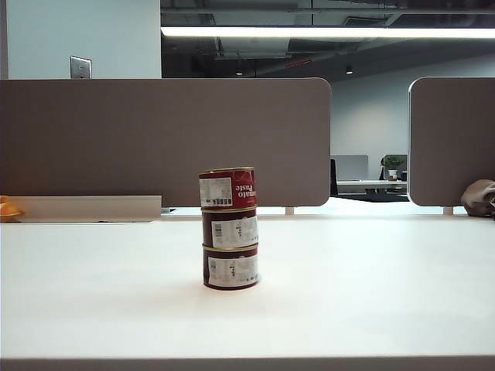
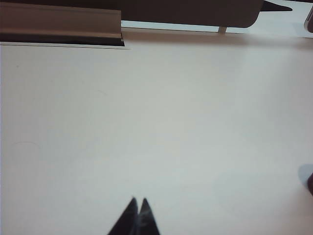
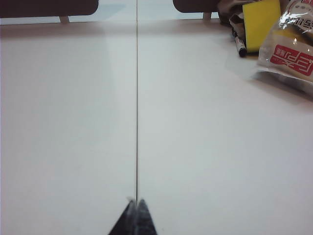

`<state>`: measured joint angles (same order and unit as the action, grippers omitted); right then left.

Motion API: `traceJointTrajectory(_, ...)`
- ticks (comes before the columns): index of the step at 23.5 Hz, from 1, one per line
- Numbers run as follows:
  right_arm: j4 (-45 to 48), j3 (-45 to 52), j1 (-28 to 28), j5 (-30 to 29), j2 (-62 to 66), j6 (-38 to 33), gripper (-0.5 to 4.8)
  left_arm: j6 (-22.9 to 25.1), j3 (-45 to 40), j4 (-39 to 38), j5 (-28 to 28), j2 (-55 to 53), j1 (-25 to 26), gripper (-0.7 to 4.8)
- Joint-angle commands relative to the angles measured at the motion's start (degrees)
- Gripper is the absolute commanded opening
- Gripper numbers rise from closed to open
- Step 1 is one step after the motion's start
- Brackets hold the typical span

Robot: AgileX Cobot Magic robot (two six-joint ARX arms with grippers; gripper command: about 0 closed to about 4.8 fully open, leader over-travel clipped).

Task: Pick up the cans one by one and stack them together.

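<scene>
All three cans [image 1: 230, 229] stacked, red on top, so stacking looks done. Left gripper [image 2: 136, 201] and right gripper [image 3: 136, 201] both pinched together, empty, well clear of the stack.

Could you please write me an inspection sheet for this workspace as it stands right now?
Surface: white table, bare around the stack; a thin seam runs along it under the right pincer.
Job's things: three cans in one upright column near the middle: red Tomato Paste can on top, maroon can in the middle, maroon can at the bottom on the table.
Clutter: yellow pad, pen and printed plastic bag at the table's far right; orange item at far left.
Grippers: left pincer shut, empty, over bare table; right pincer shut, empty, over the seam.
Cables: nothing seen.
Surroundings: grey divider panels, office behind.
</scene>
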<state>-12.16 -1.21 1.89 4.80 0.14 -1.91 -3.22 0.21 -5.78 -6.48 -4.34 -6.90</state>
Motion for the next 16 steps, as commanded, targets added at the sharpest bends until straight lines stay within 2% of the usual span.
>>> traceJointTrajectory(1, 0.52, 0.37, 0.0, -0.04, 0.0, -0.17, -0.05, 0.2, 0.2, -0.22, -0.24, 0.0, 0.04, -0.03)
traceJointTrajectory(5, 0.5, 0.5, 0.02, -0.07, 0.0, -0.17, -0.05, 0.2, 0.22, -3.96, -0.24, 0.0, 0.04, -0.03)
traceJointTrajectory(16, 0.39, 0.5, 0.24, -1.18, 0.02, -0.17, -0.05, 0.2, 0.22, -4.07, -0.22, 0.04, 0.04, -0.03)
